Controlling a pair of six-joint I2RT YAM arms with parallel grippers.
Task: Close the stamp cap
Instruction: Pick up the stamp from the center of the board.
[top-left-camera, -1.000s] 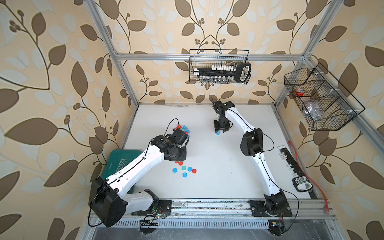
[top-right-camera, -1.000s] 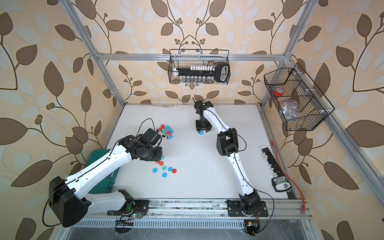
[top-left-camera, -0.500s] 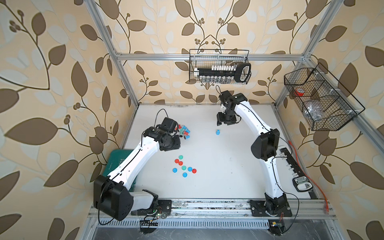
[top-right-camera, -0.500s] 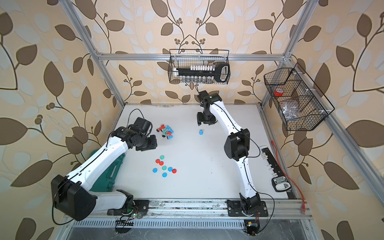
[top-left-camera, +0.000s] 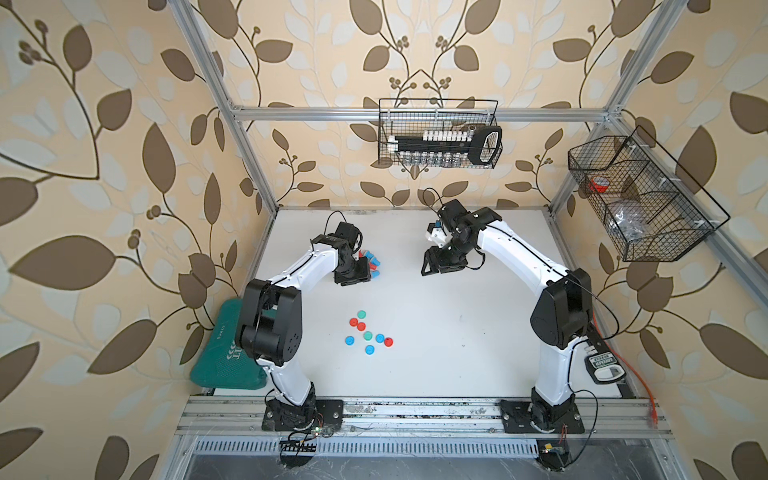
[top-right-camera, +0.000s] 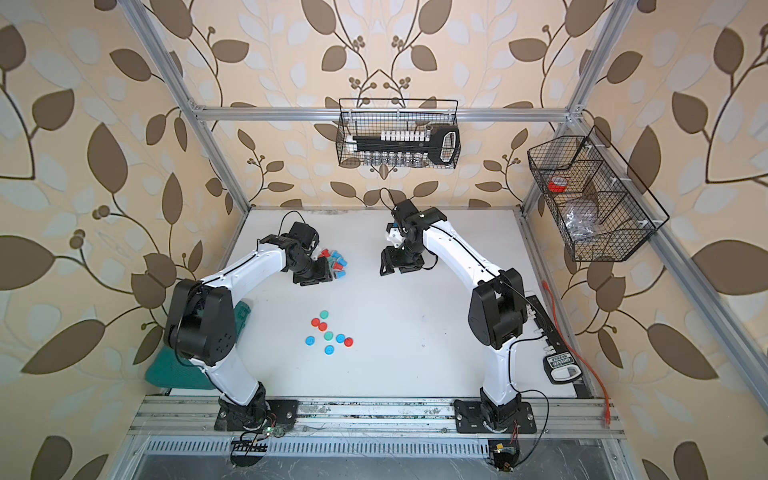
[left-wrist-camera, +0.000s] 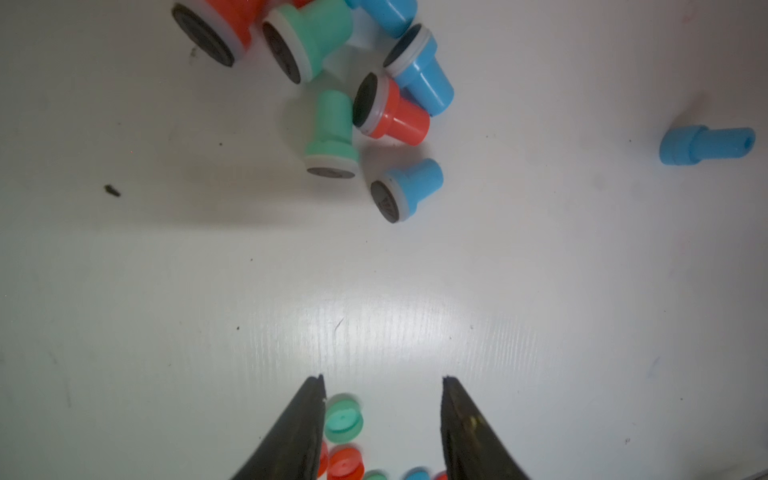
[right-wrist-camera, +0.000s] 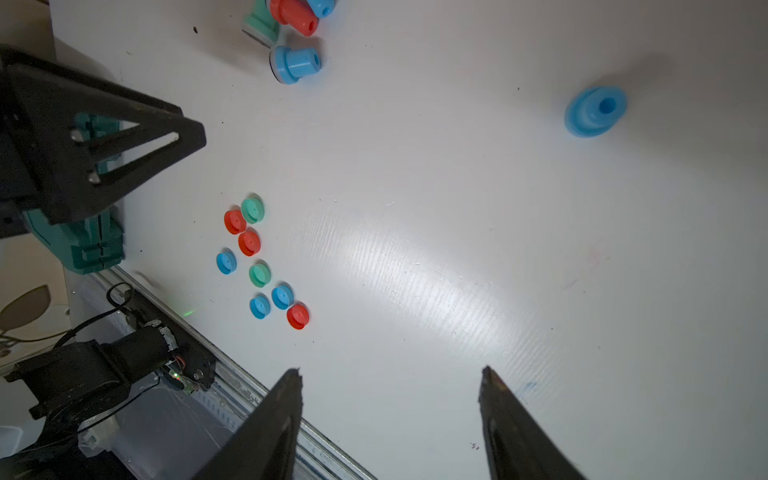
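Note:
Several uncapped stamps (left-wrist-camera: 332, 133) in red, green and blue lie in a heap at the back left of the table (top-left-camera: 415, 374), seen in both top views (top-left-camera: 372, 262) (top-right-camera: 334, 259). Loose caps (top-left-camera: 365, 334) (top-right-camera: 330, 334) (right-wrist-camera: 257, 257) lie scattered in the middle. One all-blue stamp (right-wrist-camera: 596, 110) (left-wrist-camera: 706, 145) stands apart with no pad showing; my right arm hides it in both top views. My left gripper (left-wrist-camera: 382, 378) (top-left-camera: 352, 277) (top-right-camera: 311, 277) hangs open and empty beside the heap. Above the lone stamp, my right gripper (right-wrist-camera: 391, 369) (top-left-camera: 442, 266) (top-right-camera: 401, 266) is open and empty.
A green case (top-left-camera: 226, 353) lies on the table's front left corner. Wire baskets hang on the back wall (top-left-camera: 438, 137) and the right wall (top-left-camera: 636, 199). A small meter (top-left-camera: 602, 368) and an orange cable lie along the right edge.
My right gripper has lifted off the lone blue stamp, which stays standing on the table. My left jaws have widened. My right arm has folded back and up.

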